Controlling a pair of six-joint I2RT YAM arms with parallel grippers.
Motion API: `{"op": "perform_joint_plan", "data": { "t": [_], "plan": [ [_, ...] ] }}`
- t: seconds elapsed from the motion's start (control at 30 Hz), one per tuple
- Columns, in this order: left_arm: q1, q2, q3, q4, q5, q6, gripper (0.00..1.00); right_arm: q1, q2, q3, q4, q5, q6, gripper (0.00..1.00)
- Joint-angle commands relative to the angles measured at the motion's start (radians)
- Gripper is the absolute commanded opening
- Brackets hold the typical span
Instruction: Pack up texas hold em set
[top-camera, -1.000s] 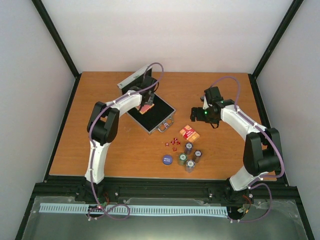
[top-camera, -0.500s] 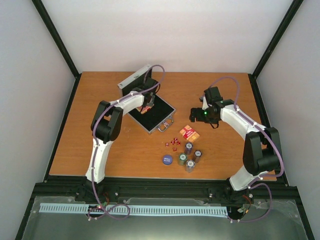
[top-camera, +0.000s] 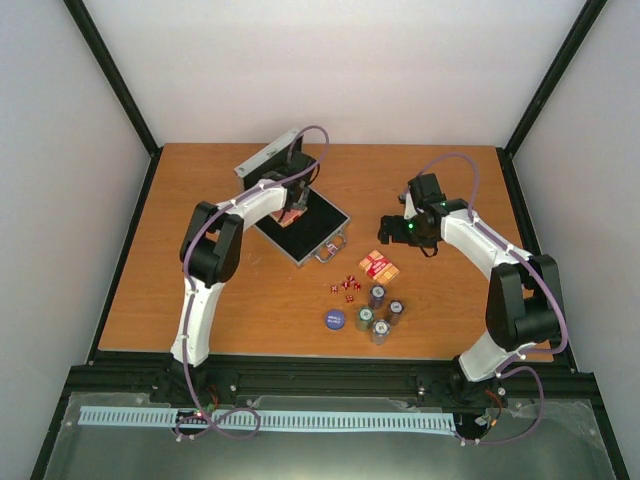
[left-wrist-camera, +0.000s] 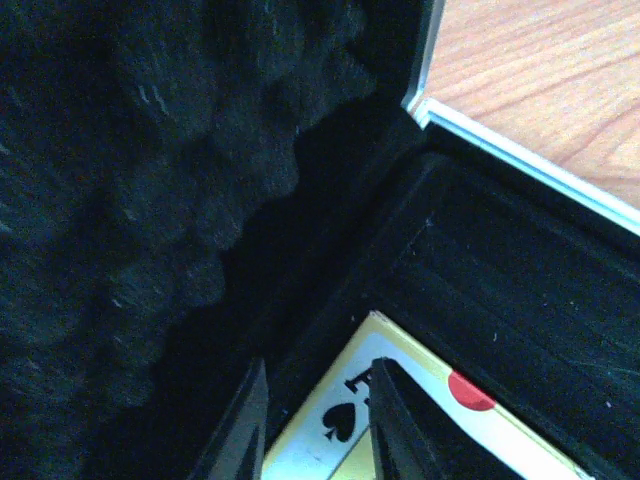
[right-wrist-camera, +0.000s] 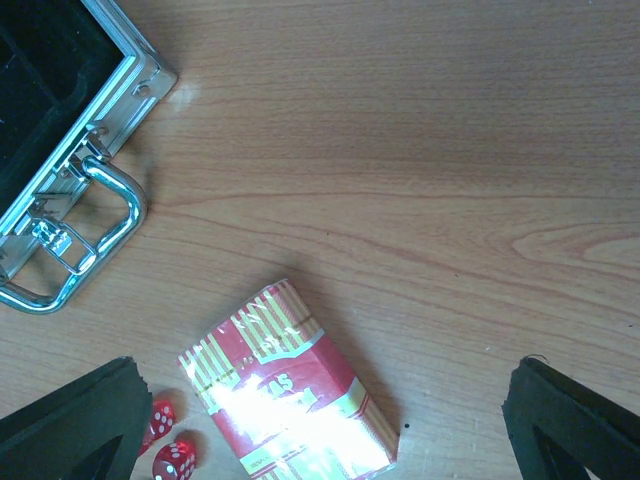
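Note:
The silver case (top-camera: 300, 256) lies open at the table's back left, its lid (top-camera: 268, 158) tipped back. My left gripper (top-camera: 293, 213) reaches down into the black lining. In the left wrist view its jaws (left-wrist-camera: 315, 400) stand a little apart over the corner of a card deck (left-wrist-camera: 460, 420) showing an ace of spades, which lies in the case by its hinge side. My right gripper (right-wrist-camera: 325, 400) hangs wide open above a red-orange deck (right-wrist-camera: 285, 395) on the table. Red dice (top-camera: 347, 286), chip stacks (top-camera: 380, 310) and a blue disc (top-camera: 335, 319) lie nearer the front.
The case's handle (right-wrist-camera: 110, 230) and latches point toward the deck on the table. Several dice (right-wrist-camera: 165, 450) sit just left of that deck. Dark egg-crate foam (left-wrist-camera: 150, 150) lines the lid. Black frame rails border the table at the left, right and front.
The left gripper has shifted slightly toward the back of the case and its jaws have parted from the deck. The right arm has not moved.

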Motion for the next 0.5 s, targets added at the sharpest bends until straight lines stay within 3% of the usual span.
{"op": "perform_joint_plan", "data": {
  "t": [0.0, 0.17, 0.3, 0.47],
  "plan": [
    [0.017, -0.067, 0.083, -0.068, 0.001, 0.004, 0.35, 0.007, -0.013, -0.015, 0.018, -0.009, -0.002, 0.97],
    [0.017, -0.108, 0.049, -0.113, 0.007, -0.027, 0.42, 0.007, -0.021, -0.029, 0.024, -0.012, -0.003, 0.97],
    [0.017, -0.116, 0.033, -0.179, 0.006, -0.061, 0.15, 0.007, -0.024, -0.04, 0.027, -0.017, -0.003, 0.97],
    [0.017, -0.104, 0.009, -0.233, 0.035, -0.092, 0.14, 0.008, -0.028, -0.048, 0.026, -0.016, -0.003, 0.97]
  ]
}}
